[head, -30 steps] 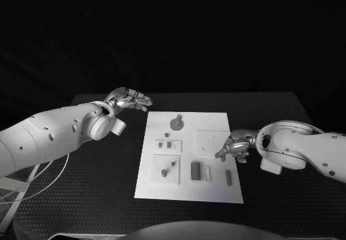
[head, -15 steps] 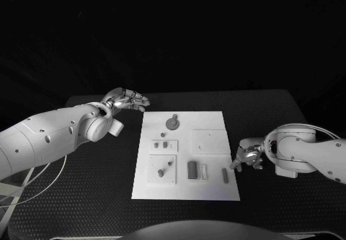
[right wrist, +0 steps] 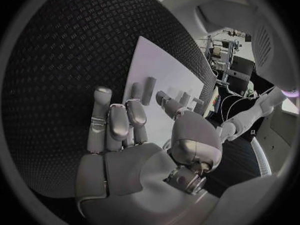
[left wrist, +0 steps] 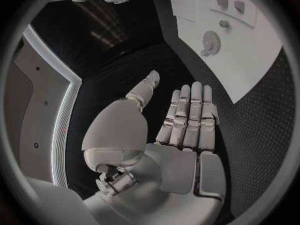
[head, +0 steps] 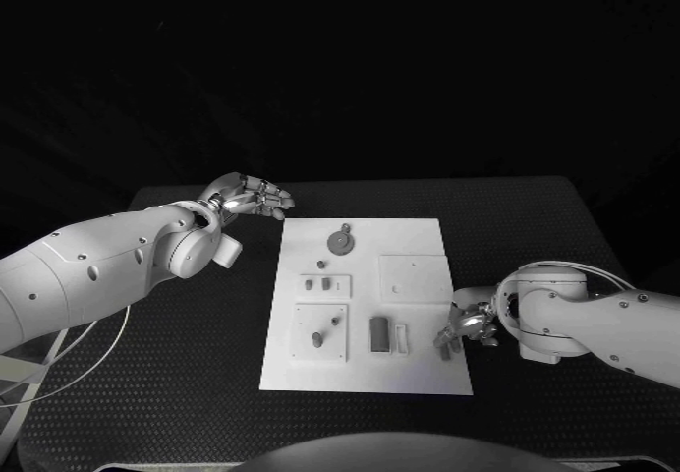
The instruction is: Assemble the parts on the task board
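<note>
The black, fine-textured tabletop (head: 170, 393) lies under a dark room, and the white rectangular task board (head: 425, 241) sits flat in its middle. My left hand (head: 250, 196) hovers off the board's far left corner, well apart from every part; its fingers (left wrist: 187, 110) are stretched out straight and side by side, holding nothing. My right hand (head: 468, 323) is at the board's right edge, near its front corner, fingers (right wrist: 115, 120) loosely curled above the surface. A small grey bar-shaped part (head: 442, 346) lies on the board just beside them; whether they touch it I cannot tell, and I see nothing held between them. Further in from that edge lies a dark grey block (head: 380, 333) with a pale slim piece (head: 407, 340) next to it. Toward the board's left edge a raised white square plate (head: 321, 332) carries small grey pegs. A round grey gear-like part (head: 342, 239) rests near the board's far edge, closer to my left hand.
</note>
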### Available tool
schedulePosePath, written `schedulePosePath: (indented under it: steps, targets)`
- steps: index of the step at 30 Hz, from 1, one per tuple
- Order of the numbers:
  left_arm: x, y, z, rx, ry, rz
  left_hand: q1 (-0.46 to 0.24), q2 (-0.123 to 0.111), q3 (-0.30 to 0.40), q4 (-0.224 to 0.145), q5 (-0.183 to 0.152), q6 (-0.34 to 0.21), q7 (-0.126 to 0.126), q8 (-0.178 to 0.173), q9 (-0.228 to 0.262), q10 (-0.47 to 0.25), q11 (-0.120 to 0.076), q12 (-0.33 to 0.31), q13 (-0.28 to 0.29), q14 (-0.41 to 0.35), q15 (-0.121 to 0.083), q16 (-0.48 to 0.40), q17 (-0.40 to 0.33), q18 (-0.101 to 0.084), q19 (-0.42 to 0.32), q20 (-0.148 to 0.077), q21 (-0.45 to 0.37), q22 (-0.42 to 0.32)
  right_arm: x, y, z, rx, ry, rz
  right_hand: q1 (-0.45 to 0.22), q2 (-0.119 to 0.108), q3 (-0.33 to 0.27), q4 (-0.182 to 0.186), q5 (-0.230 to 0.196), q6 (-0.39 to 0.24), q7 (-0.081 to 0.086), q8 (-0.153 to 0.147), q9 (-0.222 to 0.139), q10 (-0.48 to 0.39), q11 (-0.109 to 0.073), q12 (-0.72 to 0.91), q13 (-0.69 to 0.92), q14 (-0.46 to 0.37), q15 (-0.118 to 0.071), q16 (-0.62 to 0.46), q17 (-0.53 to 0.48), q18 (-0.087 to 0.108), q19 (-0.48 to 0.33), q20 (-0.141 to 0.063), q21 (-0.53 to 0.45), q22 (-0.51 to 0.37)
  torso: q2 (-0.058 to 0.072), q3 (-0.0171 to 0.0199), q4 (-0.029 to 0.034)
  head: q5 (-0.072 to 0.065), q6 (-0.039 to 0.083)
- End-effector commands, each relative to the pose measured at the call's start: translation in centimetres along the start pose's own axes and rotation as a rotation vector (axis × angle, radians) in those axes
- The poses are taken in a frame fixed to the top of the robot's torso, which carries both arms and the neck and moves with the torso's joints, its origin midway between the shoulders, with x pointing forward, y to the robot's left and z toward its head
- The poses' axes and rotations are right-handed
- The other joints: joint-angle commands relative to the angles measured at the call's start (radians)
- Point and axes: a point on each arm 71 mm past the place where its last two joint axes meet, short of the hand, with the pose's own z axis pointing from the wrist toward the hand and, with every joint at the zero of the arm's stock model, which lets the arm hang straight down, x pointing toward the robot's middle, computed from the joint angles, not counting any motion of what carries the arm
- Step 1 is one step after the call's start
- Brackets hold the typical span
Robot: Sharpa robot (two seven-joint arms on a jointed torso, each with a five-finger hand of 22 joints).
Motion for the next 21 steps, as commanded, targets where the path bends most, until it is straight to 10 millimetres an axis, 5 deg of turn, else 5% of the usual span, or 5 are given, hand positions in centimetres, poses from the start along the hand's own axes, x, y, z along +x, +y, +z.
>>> schedulePosePath:
  steps: [1, 11, 17, 21]
  targets:
    - [0.1, -0.1, 0.0, 0.009, 0.012, -0.010, -0.014, 0.001, -0.005, -0.001, -0.005, -0.008, 0.000, -0.003, -0.001, -0.008, -0.002, 0.002, -0.002, 0.000, 0.005, -0.006, 0.001, 0.000, -0.002, 0.006, 0.003, -0.002, 0.8, -0.2, 0.5, 0.017, -0.004, -0.013, 0.001, -0.011, 0.002, 0.008, 0.002, -0.006, 0.006, -0.012, -0.002, -0.006, -0.001, -0.007, -0.002, -0.007, 0.001, -0.001, -0.003, 0.008, 0.001, -0.002, -0.003, 0.014, 0.001, -0.0011, -0.0001, 0.002, -0.002]
    - [0.1, -0.1, -0.1, 0.010, 0.013, -0.010, -0.014, 0.001, -0.005, -0.001, -0.005, -0.008, 0.000, -0.003, -0.001, -0.008, -0.001, 0.002, -0.002, -0.001, 0.005, -0.007, 0.002, 0.000, -0.002, 0.006, 0.002, -0.002, 1.7, 0.5, 1.6, 0.026, -0.011, -0.084, 0.011, -0.011, 0.010, 0.009, 0.002, -0.009, 0.007, -0.014, -0.001, -0.010, 0.000, -0.013, -0.006, -0.007, 0.002, -0.001, -0.006, 0.008, 0.001, -0.002, -0.003, 0.015, 0.001, 0.0001, -0.0026, 0.005, -0.002]
    - [-0.1, 0.0, -0.2, 0.007, 0.009, -0.010, -0.014, 0.001, -0.005, -0.001, -0.005, -0.008, 0.000, -0.003, -0.001, -0.008, -0.001, 0.002, -0.002, -0.001, 0.005, -0.007, 0.002, 0.000, -0.002, 0.006, 0.003, -0.002, 2.6, 1.1, 2.4, 0.046, -0.039, -0.242, 0.058, 0.033, -0.003, -0.068, 0.002, -0.011, 0.009, -0.017, 0.003, -0.013, 0.002, -0.019, -0.009, -0.010, 0.004, -0.001, -0.014, 0.008, -0.004, -0.001, -0.001, 0.018, 0.001, 0.0012, -0.0018, 0.006, -0.006]
    - [-0.2, 0.0, -0.2, 0.000, 0.006, -0.009, -0.014, 0.001, -0.005, -0.001, -0.005, -0.008, 0.000, -0.003, -0.001, -0.008, -0.001, 0.002, -0.002, -0.001, 0.005, -0.007, 0.002, 0.000, -0.002, 0.006, 0.003, -0.002, 2.8, 1.6, 2.7, 0.048, -0.091, -0.346, 0.104, 0.021, -0.003, -0.125, 0.002, -0.023, 0.014, -0.026, 0.002, -0.026, 0.007, -0.040, -0.024, -0.021, 0.008, -0.006, -0.033, 0.008, -0.010, 0.001, -0.002, 0.018, 0.001, 0.0017, -0.0023, 0.009, -0.009]
